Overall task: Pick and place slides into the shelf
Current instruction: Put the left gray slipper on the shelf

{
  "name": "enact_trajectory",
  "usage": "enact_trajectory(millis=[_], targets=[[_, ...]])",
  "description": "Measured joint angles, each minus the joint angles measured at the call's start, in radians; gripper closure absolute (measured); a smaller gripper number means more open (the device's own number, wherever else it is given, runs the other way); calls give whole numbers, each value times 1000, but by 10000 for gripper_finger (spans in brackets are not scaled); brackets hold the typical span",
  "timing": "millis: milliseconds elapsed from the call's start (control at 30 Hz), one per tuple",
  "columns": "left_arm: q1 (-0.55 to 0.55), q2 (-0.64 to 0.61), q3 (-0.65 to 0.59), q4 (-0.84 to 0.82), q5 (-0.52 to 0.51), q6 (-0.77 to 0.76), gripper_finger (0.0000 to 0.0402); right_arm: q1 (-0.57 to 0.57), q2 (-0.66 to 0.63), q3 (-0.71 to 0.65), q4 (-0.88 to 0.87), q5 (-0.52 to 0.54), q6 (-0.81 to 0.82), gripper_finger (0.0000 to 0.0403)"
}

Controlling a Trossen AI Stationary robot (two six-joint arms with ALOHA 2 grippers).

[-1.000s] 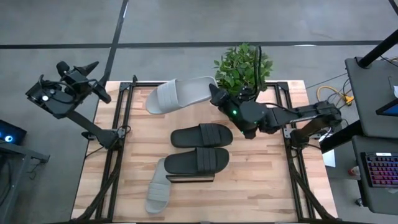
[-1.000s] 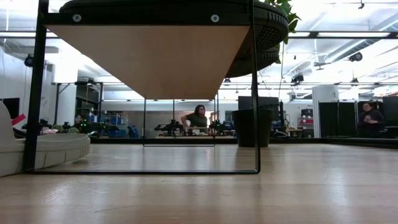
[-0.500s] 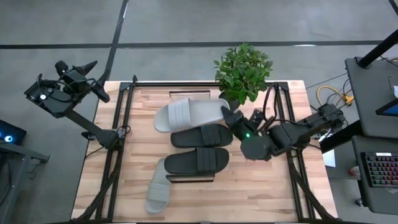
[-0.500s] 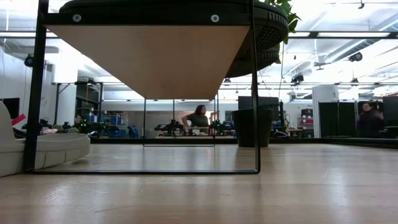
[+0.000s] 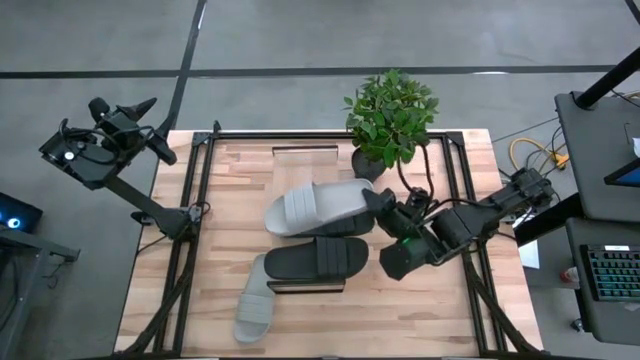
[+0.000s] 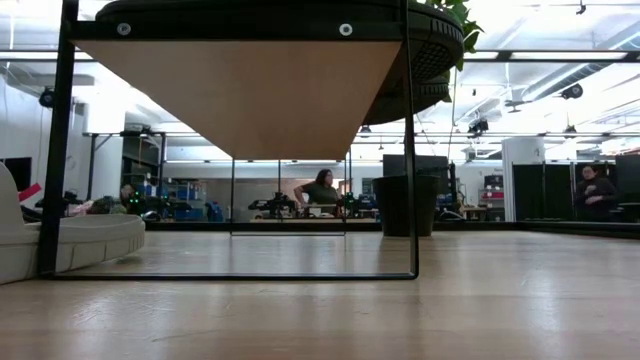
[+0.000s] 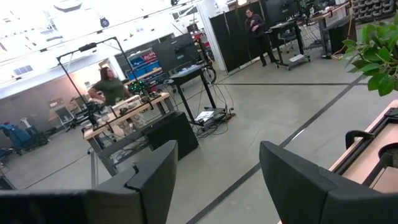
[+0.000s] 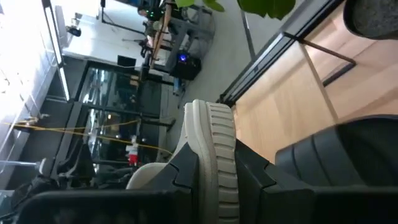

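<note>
My right gripper [image 5: 373, 205] is shut on a pale grey slide [image 5: 318, 208], which sits over the shelf's middle and covers most of the far black slide. The near black slide [image 5: 318, 258] lies on the shelf's plank top [image 6: 240, 95]. The shelf runs from a far end rail [image 5: 305, 150] to a near end rail [image 5: 305, 288]. The second grey slide [image 5: 254, 302] lies on the table left of the shelf's near end and also shows in the low view [image 6: 70, 240]. My left gripper [image 7: 217, 186] waits open beyond the table's far-left corner [image 5: 150, 105]. My right gripper pinches the grey slide's heel end [image 8: 219, 146] between its two fingers [image 8: 186, 168], one on each face of the sole. It comes at the slide roughly level from the table's right, along its length. Whether the slide rests on the black slide beneath, I cannot tell.
A potted plant [image 5: 390, 115] stands at the table's far edge, just behind my right arm. Dark metal frame rails [image 5: 195, 200] run along both sides of the table. People and benches show in the room beyond [image 6: 318, 190].
My right gripper has carried the grey slide from the table's far edge toward the near edge, still shut on its heel. The slide now sits over the far black slide, which showed fully before. The other slides and my left arm have kept still.
</note>
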Motion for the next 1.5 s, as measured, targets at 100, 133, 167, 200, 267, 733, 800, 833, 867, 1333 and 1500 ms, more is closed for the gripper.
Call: enact_trajectory(millis=[100,133,167,200,267,733,800,833,867,1333,1500], targets=[[0,0,0,0,0,0,190,-1,-6,0,-38,1,3,354],[0,0,0,0,0,0,190,-6,-8,0,-64,1,3,354],[0,0,0,0,0,0,190,-12,-8,0,-89,-6,3,354],[0,0,0,0,0,0,190,-21,-8,0,-109,-22,6,354],[0,0,0,0,0,1,190,-41,-6,0,-129,-37,6,354],[0,0,0,0,0,0,190,-130,-6,-38,-135,-82,18,354],[0,0,0,0,0,0,190,-131,-5,-56,-132,-107,23,354],[0,0,0,1,0,0,190,-131,-5,-64,-131,-112,27,354],[0,0,0,0,-1,0,190,-132,-5,-70,-125,-111,29,354],[0,0,0,1,68,-2,190,-193,0,-157,56,-51,25,354],[0,-17,0,49,349,-4,190,-193,0,-182,80,-31,21,354]])
